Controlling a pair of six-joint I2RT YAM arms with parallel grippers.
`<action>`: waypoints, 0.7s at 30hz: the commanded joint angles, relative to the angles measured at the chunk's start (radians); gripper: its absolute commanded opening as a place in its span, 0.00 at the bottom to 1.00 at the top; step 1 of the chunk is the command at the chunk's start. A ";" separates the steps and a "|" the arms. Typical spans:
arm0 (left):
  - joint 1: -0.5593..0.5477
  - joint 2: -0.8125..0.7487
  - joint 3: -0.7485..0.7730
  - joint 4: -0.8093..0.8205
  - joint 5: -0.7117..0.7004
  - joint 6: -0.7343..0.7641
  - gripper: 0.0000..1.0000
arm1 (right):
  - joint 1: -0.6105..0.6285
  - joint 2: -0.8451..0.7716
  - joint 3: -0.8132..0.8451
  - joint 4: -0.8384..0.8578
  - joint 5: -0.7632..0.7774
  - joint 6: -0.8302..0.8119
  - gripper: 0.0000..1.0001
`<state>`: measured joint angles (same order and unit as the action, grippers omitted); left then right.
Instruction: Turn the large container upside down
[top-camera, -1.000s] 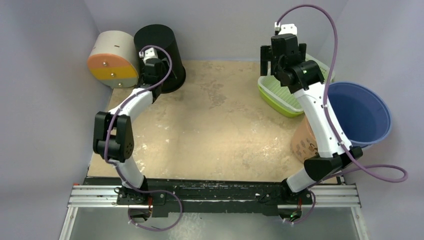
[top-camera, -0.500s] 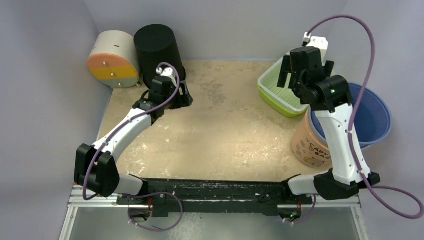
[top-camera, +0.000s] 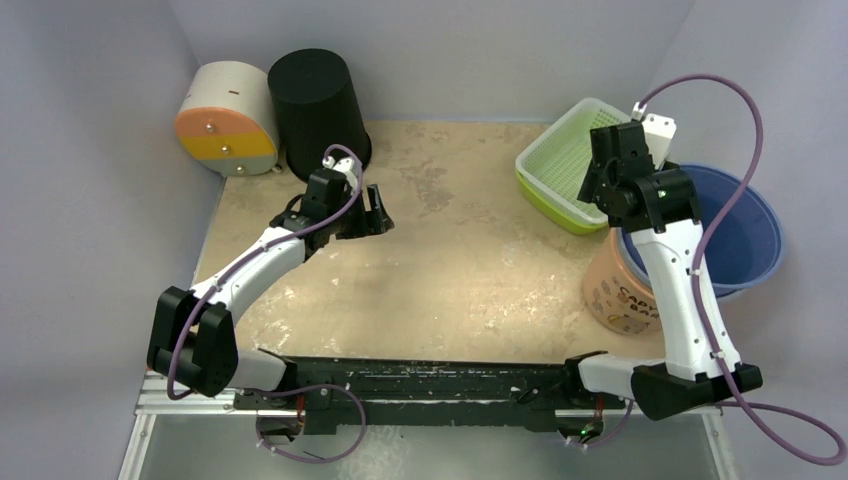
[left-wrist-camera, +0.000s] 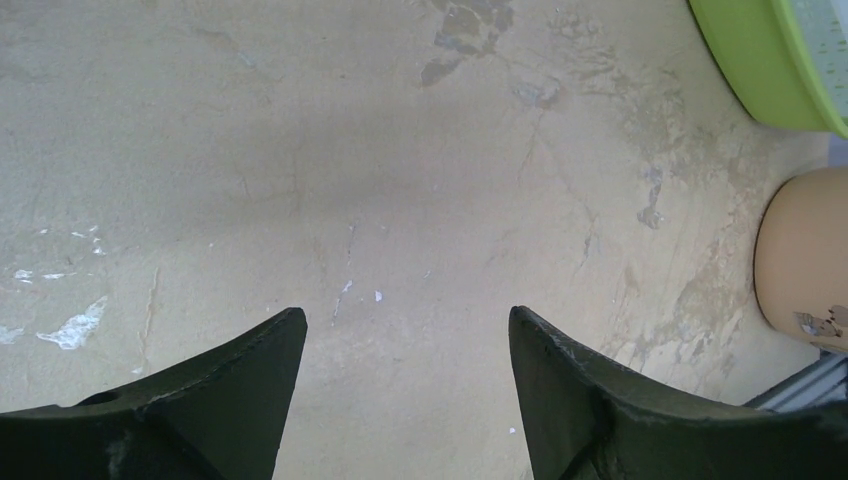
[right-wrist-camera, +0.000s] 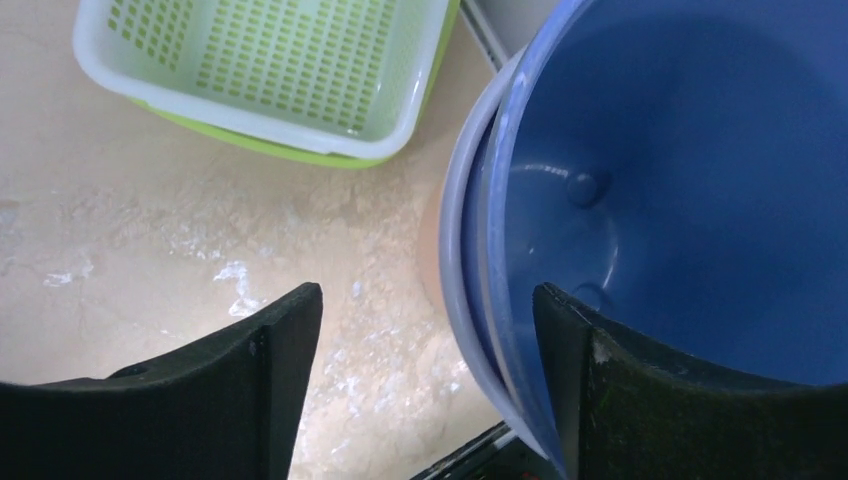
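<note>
Nearest the arms' bases, a peach bucket (top-camera: 615, 290) stood by the right edge of the table (top-camera: 470, 270). The left gripper (left-wrist-camera: 405, 315) hovered over bare tabletop left of centre, its jaws released and empty. The large bucket (top-camera: 745, 225), blue within, sat upright, mouth open, nothing inside. The right gripper (right-wrist-camera: 425, 300) hung above the bucket's left rim, jaws parted, gripping nothing. The bucket looked like smooth, thin plastic, so probably light, a little flexible and slippery. Its rim seemed the best hold, one finger inside the wall. Farther back lay a green basket (top-camera: 565, 165), and in the far left corner a black bin (top-camera: 320, 110) stood mouth down.
</note>
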<state>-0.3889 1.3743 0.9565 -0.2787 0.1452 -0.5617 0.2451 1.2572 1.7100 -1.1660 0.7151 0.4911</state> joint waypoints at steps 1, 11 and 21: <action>-0.001 -0.026 0.032 0.037 0.063 0.009 0.72 | -0.006 -0.057 -0.038 0.000 -0.013 0.090 0.68; -0.001 -0.074 0.003 0.015 0.046 0.013 0.72 | -0.013 -0.137 -0.171 0.004 0.045 0.062 0.58; -0.001 -0.099 -0.010 0.004 0.018 -0.003 0.72 | -0.016 -0.124 -0.132 0.035 0.098 0.039 0.00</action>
<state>-0.3889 1.3128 0.9527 -0.2821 0.1780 -0.5575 0.2386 1.1240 1.5322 -1.1389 0.7753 0.5076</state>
